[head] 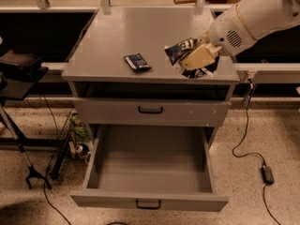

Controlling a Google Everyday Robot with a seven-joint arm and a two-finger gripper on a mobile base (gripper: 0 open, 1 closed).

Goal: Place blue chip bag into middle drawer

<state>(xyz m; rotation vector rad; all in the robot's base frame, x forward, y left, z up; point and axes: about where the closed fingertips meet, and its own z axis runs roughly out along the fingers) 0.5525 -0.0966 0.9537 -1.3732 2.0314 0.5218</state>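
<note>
Gripper [193, 61] over counter [117, 32] front-right corner, fingers pinching blue chip bag [179, 49]. Small flat packet [137, 62] lies near front edge, about midway along. Middle drawer [149, 201] stands pulled open below front edge.

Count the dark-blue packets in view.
2: the blue chip bag in the gripper above the cabinet top's right front; a small flat packet lying mid-top.
</note>
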